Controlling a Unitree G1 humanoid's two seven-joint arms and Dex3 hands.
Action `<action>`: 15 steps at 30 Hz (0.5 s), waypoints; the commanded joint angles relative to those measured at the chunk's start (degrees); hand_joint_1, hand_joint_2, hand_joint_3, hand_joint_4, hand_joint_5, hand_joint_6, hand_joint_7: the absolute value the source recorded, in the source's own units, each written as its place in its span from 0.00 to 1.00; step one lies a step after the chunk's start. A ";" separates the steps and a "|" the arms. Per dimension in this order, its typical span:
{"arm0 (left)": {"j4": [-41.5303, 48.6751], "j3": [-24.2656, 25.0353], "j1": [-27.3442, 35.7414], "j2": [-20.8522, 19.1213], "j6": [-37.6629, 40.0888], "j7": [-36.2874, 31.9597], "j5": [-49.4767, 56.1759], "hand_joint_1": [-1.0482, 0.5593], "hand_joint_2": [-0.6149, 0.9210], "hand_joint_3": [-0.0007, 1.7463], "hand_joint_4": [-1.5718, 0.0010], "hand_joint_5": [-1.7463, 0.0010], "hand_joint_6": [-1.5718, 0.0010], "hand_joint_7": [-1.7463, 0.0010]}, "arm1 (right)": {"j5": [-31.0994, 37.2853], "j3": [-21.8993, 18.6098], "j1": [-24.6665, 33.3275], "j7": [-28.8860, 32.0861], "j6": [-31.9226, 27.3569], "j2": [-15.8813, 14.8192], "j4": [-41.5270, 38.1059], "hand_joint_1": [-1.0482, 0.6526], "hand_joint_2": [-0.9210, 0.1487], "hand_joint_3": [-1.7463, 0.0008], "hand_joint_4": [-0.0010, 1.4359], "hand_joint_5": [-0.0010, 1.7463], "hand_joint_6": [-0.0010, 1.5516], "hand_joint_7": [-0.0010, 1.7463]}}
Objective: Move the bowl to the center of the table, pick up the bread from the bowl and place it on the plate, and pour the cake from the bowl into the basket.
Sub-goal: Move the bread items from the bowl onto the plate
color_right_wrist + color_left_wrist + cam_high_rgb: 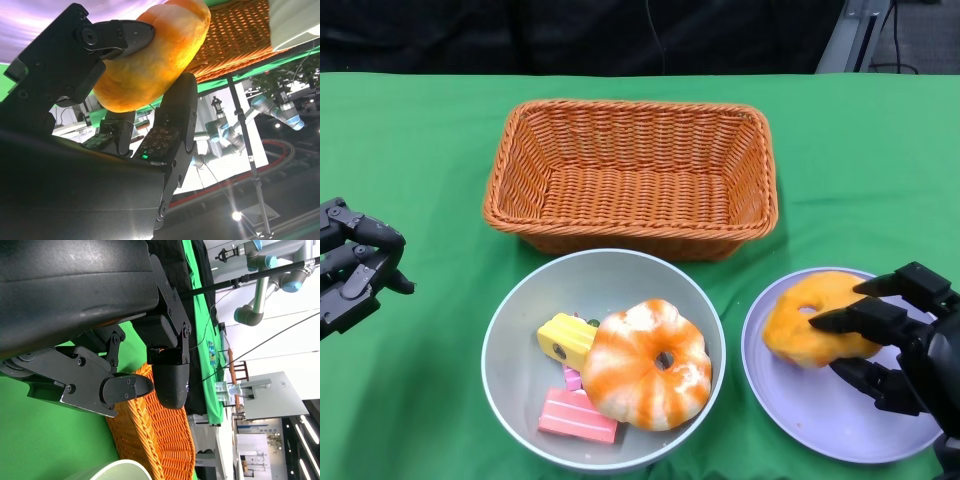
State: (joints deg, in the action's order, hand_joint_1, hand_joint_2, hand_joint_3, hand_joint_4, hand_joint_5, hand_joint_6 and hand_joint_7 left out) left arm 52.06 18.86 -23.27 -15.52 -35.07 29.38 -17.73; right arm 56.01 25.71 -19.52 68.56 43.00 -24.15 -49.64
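My right hand grips the golden ring-shaped bread on the lavender plate, beside the grey bowl holding cake pieces, my left hand empty, fingers closed.

From the head view I am getting even, bright overhead light: the green cloth is reading flat and saturated, with only soft shadows hugging the basket and the bowl. Focus is holding sharp across the frame, while the top edge is falling into black. The right wrist view is showing a lamp flaring at the lower right and a glossy sheen on the black shell; the bread is glowing warm. The left wrist view's upper right is washing out.
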 commanded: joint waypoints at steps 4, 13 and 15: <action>0.42 0.21 0.27 -1.07 -0.54 -0.16 0.42 0.61 0.95 0.29 0.45 0.23 0.43 0.42 | -5.76 -1.75 4.25 -11.05 -1.38 -3.07 7.32 0.65 0.59 0.45 0.61 0.05 0.60 0.00; 0.84 0.36 0.06 -1.10 -0.87 0.67 -0.04 0.62 0.95 0.29 0.45 0.23 0.43 0.42 | -9.07 -4.20 7.38 -18.19 -2.64 -3.22 13.23 0.66 0.58 0.49 0.59 0.01 0.56 0.00; 0.94 0.41 0.02 -1.11 -1.10 0.93 -0.15 0.62 0.95 0.29 0.45 0.23 0.43 0.42 | -9.27 -4.54 7.72 -19.24 -2.81 -3.20 13.90 0.66 0.58 0.49 0.58 0.00 0.55 0.00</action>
State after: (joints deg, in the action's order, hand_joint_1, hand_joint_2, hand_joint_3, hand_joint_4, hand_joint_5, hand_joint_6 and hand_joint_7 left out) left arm 52.81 18.82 -23.27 -15.53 -35.39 29.70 -17.73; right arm 47.72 21.92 -12.64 50.09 40.44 -26.37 -36.72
